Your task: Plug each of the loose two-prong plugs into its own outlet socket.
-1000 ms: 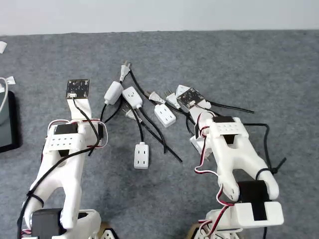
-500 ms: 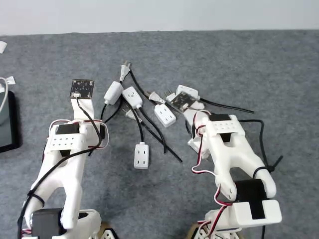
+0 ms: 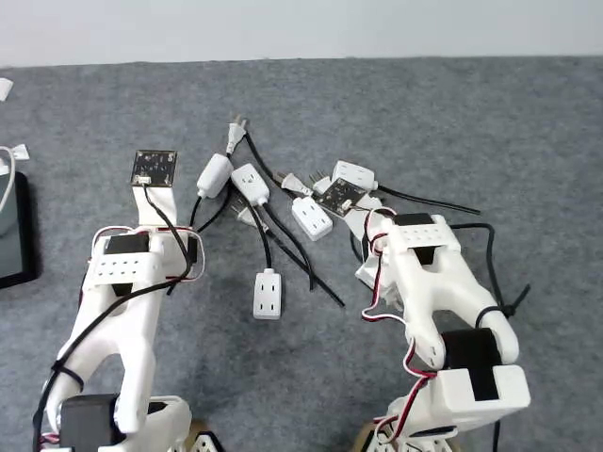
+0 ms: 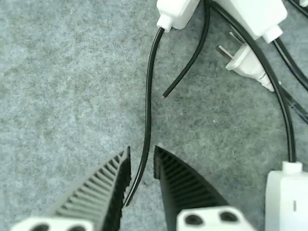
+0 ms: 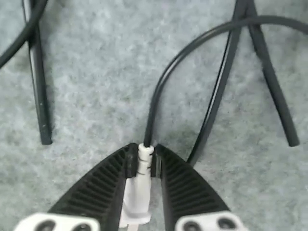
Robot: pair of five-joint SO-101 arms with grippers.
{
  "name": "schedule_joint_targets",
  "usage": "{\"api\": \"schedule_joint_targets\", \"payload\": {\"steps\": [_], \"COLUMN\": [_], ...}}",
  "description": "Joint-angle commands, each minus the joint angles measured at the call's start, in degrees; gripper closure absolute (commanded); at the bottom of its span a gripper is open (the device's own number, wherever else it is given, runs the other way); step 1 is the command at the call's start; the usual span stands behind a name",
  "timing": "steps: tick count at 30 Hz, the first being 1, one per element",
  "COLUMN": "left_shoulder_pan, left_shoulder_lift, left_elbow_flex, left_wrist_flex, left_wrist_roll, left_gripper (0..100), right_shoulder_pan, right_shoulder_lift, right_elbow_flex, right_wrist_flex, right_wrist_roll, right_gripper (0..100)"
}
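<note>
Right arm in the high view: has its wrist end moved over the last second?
Yes. The right arm's wrist, its pincer shut on a white plug, has shifted left toward the socket block, uncovering another socket.

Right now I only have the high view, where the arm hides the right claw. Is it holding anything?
Observer: Yes. The right claw is shut on a white plug, gripped by its ribbed neck.
Reviewer: Which way does its cord run?
Observer: The plug's cord leaves at the claw's tip and curves away over the grey mat.
Reviewer: And the left claw?
Observer: The left claw is open and holds nothing; a loose black cord lies on the mat between its fingers.
</note>
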Motion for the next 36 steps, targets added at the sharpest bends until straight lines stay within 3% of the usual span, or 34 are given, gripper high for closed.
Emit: {"api": "schedule_joint_targets", "payload": {"steps": [1, 17, 21, 29, 36], "left_shoulder_pan": [0.5, 0.5, 0.5, 0.5, 0.5], "left_shoulder_lift": [-0.2, -0.2, -0.2, -0.2, -0.2], "left_elbow_flex": [-0.3, -0.3, -0.2, -0.2, -0.1], "left_wrist_flex": [-1.6, -1.6, -1.6, -1.5, -1.4], "left_wrist_roll": [-0.7, -0.8, -0.8, -0.8, -0.8], "left_gripper": [93, 93, 93, 93, 93], "right_shoulder_pan": [-1.2, -24.0, -23.5, -18.2, -11.1], "right_shoulder_lift": [-1.2, -35.6, -36.4, -33.7, -14.5], "right_elbow_flex": [-2.6, 1.7, 5.7, 19.8, 12.0], "right_wrist_flex": [4.2, 21.8, 17.2, -4.4, -2.2], "right_wrist_roll": [-1.3, -21.5, -25.0, -28.0, -26.0], "right_gripper": [99.0, 99.0, 99.0, 99.0, 93.6]}}
